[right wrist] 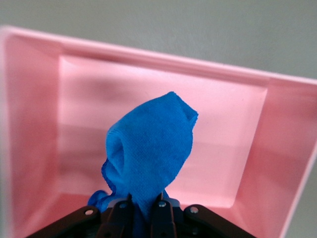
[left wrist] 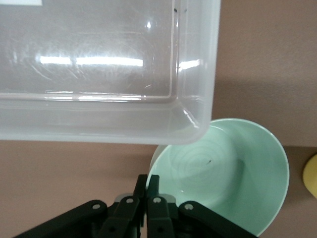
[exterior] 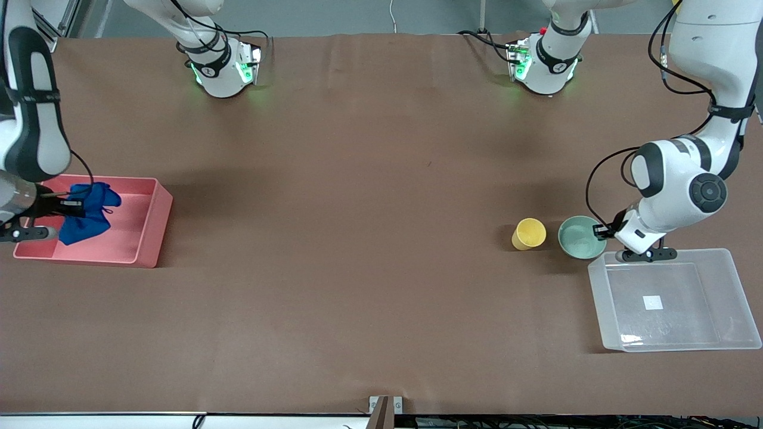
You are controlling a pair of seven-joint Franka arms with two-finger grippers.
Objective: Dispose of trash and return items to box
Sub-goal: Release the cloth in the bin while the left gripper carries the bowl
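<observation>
The right claw, clenched on the blue wad, hangs over the pink bin; let go squarely inside it. The left claw pinches the bowl's rim (box just beside): lift level.

The front view looks down from high across the table, facing both bases. The 2 wrist views look close along their own fingers: the left onto the clear tub and green bowl, the right into the pink bin, all 3 also in the front view.
</observation>
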